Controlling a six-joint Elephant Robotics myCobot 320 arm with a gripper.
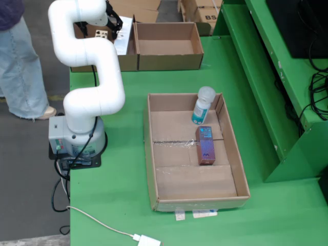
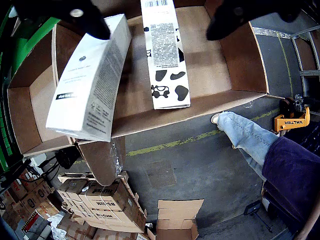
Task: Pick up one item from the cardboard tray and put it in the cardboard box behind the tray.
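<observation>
The cardboard tray lies on the green table and holds a white-capped bottle with a teal label and a dark purple box. Two cardboard boxes stand behind it. My gripper hovers over the left box. In the wrist view my gripper is open, its black fingers spread wide. A white carton leans tilted beside the left finger, inside the box; it also shows in the fixed view. A cow-patterned carton lies flat on the box floor.
The right cardboard box behind the tray looks empty. A person in jeans stands left of the table, also in the wrist view. A green shelf frame rises at the right. A white cable crosses the front.
</observation>
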